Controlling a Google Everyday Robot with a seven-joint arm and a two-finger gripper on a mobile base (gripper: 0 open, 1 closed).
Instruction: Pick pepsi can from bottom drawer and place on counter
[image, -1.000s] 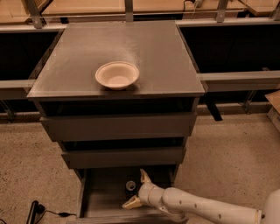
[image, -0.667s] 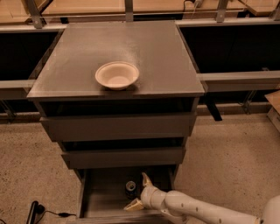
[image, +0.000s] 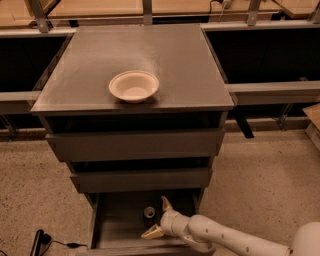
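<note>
The pepsi can (image: 149, 214) stands upright in the open bottom drawer (image: 117, 232), its silver top showing. My gripper (image: 159, 218) reaches into the drawer from the lower right on a white arm. Its two tan fingers are spread open, one fingertip (image: 165, 202) behind and right of the can, the other in front of it. The can stands at the mouth of the open fingers, at their left edge. The counter (image: 170, 60) is the dark grey top of the cabinet above.
A cream round bowl (image: 133, 86) sits on the counter near its front middle. Two wider drawers (image: 135, 145) overhang the bottom drawer. Light wooden tables with metal legs stand behind. A black cable (image: 42, 241) lies on the floor at lower left.
The gripper has moved a little down, with its fingers still spread.
</note>
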